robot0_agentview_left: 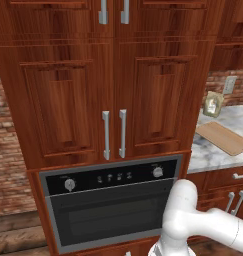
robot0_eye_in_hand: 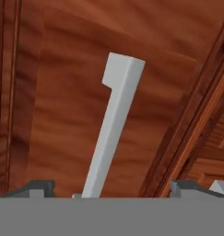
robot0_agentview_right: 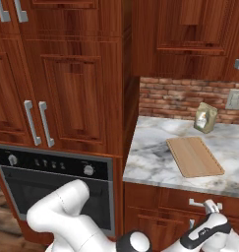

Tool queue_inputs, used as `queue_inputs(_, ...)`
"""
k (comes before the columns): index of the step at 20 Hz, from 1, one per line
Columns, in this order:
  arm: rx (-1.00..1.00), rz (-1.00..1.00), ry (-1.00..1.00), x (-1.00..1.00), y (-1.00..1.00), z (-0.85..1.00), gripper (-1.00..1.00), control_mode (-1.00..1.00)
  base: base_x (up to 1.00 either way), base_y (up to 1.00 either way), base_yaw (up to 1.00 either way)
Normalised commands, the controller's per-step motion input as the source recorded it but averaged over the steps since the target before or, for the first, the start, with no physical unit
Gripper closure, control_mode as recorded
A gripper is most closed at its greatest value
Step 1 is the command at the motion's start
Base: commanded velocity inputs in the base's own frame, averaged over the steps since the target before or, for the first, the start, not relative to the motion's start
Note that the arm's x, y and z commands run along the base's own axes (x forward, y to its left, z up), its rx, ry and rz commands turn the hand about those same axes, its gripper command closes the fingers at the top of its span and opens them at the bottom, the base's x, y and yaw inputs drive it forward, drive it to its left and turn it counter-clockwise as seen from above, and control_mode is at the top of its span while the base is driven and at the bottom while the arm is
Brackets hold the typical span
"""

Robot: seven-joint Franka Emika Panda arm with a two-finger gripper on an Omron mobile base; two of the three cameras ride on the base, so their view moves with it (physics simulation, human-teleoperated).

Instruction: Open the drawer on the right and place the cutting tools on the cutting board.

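With the gripper (robot0_eye_in_hand: 111,188) spread wide around the drawer's silver bar handle (robot0_eye_in_hand: 114,124), a skewed closure could let the fingertips (robot0_eye_in_hand: 37,187) slip off

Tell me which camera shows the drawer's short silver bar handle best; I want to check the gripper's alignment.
The hand view: the short silver bar handle runs large between the open gripper fingertips. The right base view shows the handle small, partly behind the arm. The left base view catches one end of it at the frame edge.
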Motion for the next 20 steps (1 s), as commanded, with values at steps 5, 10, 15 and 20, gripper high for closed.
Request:
queue_inputs(5,0.05,0.0,-0.12,0.0,0.0,-0.58,-1.0,-1.0,0.0,0.0,0.0)
queue_inputs(10,0.04,0.0,-0.12,0.0,0.0,-0.5,-1.0,-1.0,0.0,0.0,0.0)
queue_inputs(15,0.0,0.0,-0.13,0.01,0.0,-0.35,-1.0,-1.0,0.0,0.0,0.0)
queue_inputs(20,0.0,0.0,-0.12,0.09,0.0,-0.36,-1.0,-1.0,0.0,0.0,0.0)
